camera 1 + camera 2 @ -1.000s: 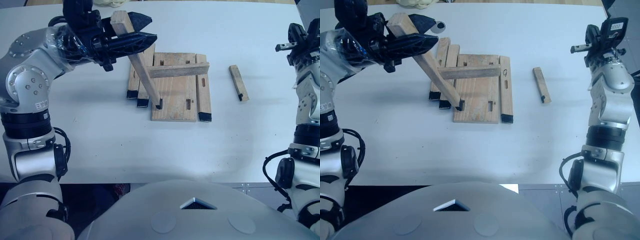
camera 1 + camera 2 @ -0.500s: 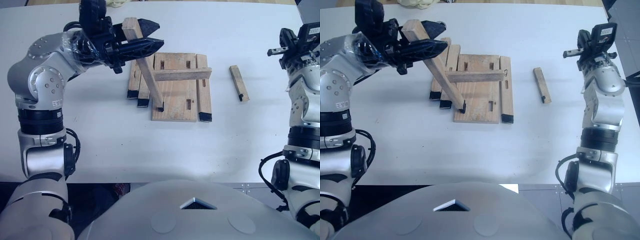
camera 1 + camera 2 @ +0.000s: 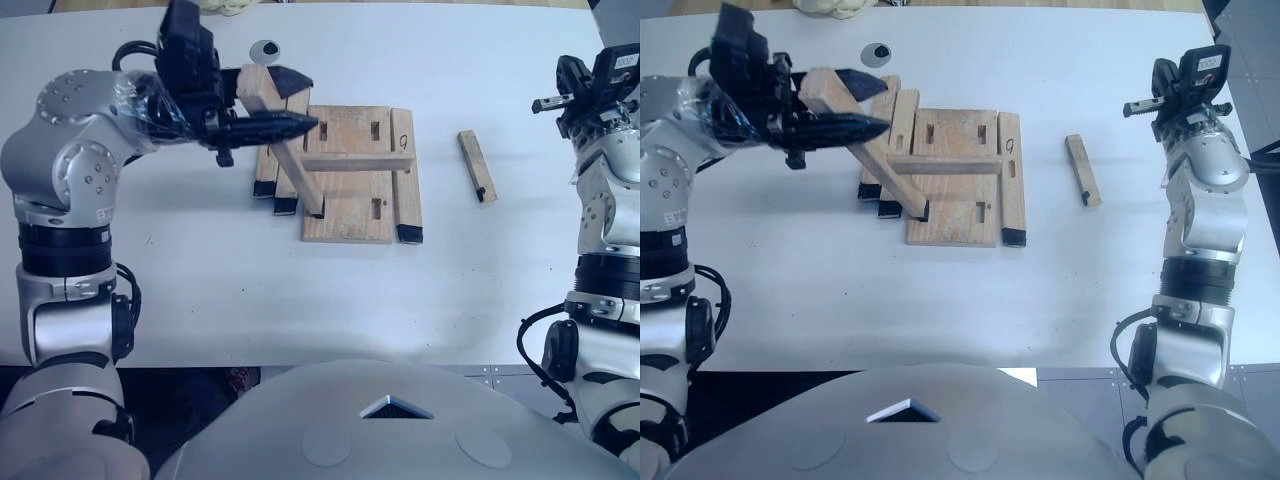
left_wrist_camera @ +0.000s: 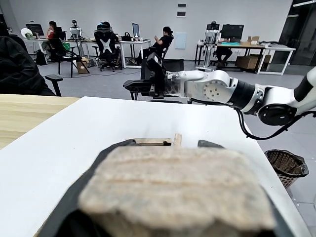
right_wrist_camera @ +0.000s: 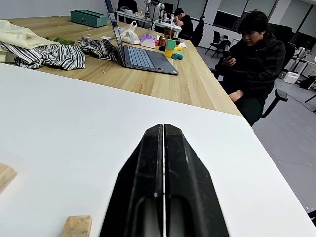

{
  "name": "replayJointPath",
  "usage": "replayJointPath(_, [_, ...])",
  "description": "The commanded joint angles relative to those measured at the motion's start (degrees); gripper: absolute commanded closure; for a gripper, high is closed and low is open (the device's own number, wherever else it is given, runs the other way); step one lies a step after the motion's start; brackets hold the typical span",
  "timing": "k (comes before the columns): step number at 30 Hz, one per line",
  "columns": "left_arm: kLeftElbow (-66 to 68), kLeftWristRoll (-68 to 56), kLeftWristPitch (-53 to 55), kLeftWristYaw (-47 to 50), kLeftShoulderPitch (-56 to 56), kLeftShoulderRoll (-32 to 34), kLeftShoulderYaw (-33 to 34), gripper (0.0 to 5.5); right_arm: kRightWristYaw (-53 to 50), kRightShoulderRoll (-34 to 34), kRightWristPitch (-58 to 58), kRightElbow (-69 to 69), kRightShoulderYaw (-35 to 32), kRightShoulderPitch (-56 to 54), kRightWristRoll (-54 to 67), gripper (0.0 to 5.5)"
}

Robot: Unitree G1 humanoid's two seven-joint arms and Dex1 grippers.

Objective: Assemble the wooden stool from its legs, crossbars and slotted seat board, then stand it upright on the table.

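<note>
**Leg-to-seat fitting under way**

Left gripper [image 3: 290, 101] clamps the top of a leg [image 3: 297, 168], crossbar [image 3: 355, 160] attached. The leg's lower end rests on the seat board [image 3: 350, 222] at centre of the bench [image 3: 200, 270]. Right gripper [image 3: 545, 101] is closed, empty, raised near the right edge. Judged next: align the leg end squarely with a slot [image 3: 377, 208].

seat board [image 3: 352, 205]: light brown wood, dark slots
held leg [image 3: 296, 160]: pale wood, black foot
table [image 3: 200, 290]: white
left gripper [image 3: 300, 100]: black

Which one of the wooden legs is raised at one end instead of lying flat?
The leg in the left gripper: it slants, top end gripped, black foot on the seat board. The other three lie flat beside the board.
</note>
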Motion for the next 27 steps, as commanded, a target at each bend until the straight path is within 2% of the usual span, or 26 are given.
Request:
replayJointPath(1, [-2.65,1.44,3.38,0.96,5.99,-0.47,-5.05,3.43,0.19,1.03,0.01,-0.81,-0.24,0.67,-0.17,5.50])
replayJointPath(8, [2.36,10.22,-1.53,3.15,9.12,2.28,-9.75,3.46,0.15,1.11,0.04,-0.80,-0.36,1.05,-0.16,5.50])
replayJointPath(13, [1.47,5.02,-3.21,1.58,8.11,2.74,-5.21,3.46,0.28,0.89,0.15,-0.76,-0.34,0.72,-0.15,5.50])
replayJointPath(14, [1.05,4.58,-3.53,0.69,8.17,3.60,-4.47,3.10,0.30,0.84,0.16,-0.79,-0.33,0.70,-0.17,5.50])
replayJointPath(15, [0.86,4.40,-3.85,-0.10,8.37,4.46,-3.91,3.06,0.32,0.80,0.20,-0.86,-0.32,0.72,-0.18,5.50])
replayJointPath(19, [0.76,3.39,-4.39,-0.54,7.94,4.29,-0.62,2.33,0.38,0.81,0.27,-0.97,-0.23,0.79,-0.26,5.50])
replayJointPath(22, [0.02,4.44,-4.92,0.19,8.40,4.17,0.20,2.33,0.54,0.77,0.24,-0.97,-0.08,0.75,-0.29,5.50])
replayJointPath(27, [0.40,10.15,-5.09,6.72,10.76,5.10,1.51,2.33,0.42,0.12,0.11,-0.81,-0.51,0.62,-0.53,5.50])
